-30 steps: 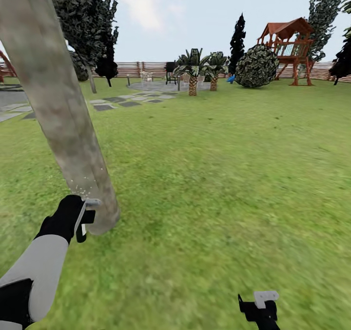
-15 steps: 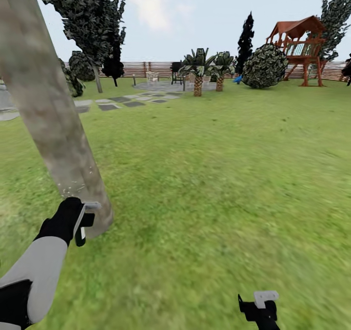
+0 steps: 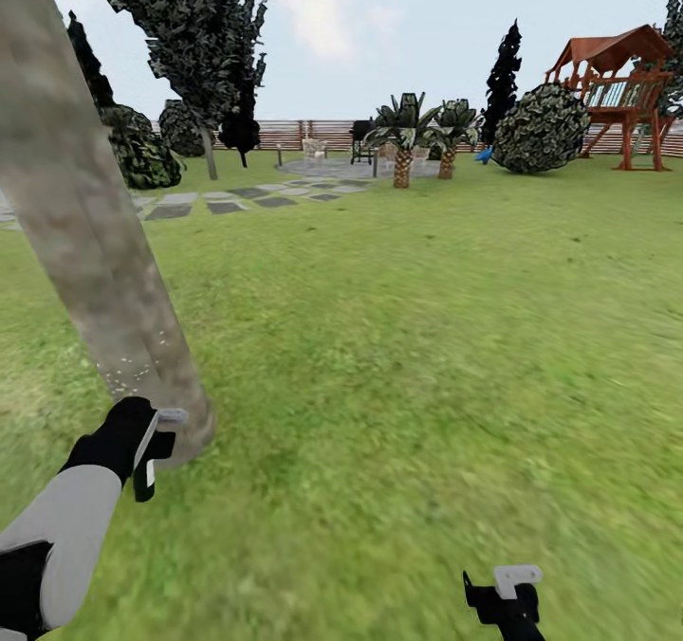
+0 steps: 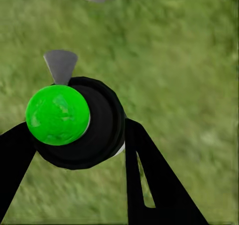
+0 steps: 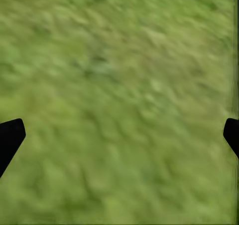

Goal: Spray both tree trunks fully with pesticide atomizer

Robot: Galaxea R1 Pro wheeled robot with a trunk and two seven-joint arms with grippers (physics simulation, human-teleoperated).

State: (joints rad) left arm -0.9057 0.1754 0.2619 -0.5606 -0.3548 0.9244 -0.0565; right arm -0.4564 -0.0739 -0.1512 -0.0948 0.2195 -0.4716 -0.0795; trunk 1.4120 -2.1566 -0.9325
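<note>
On the lawn, by the trunk:
left gripper (image 3: 152,447): pinching spray bottle (image 4: 82,122), nozzle beside tree trunk (image 3: 90,233) base
right gripper (image 5: 119,132): spread, over grass (image 3: 427,338)

Obstacle: thick tree trunk (image 3: 100,243) leaning directly ahead of the left gripper (image 3: 152,447); free room: open lawn (image 3: 427,338) ahead of the right gripper (image 3: 503,594).
</note>
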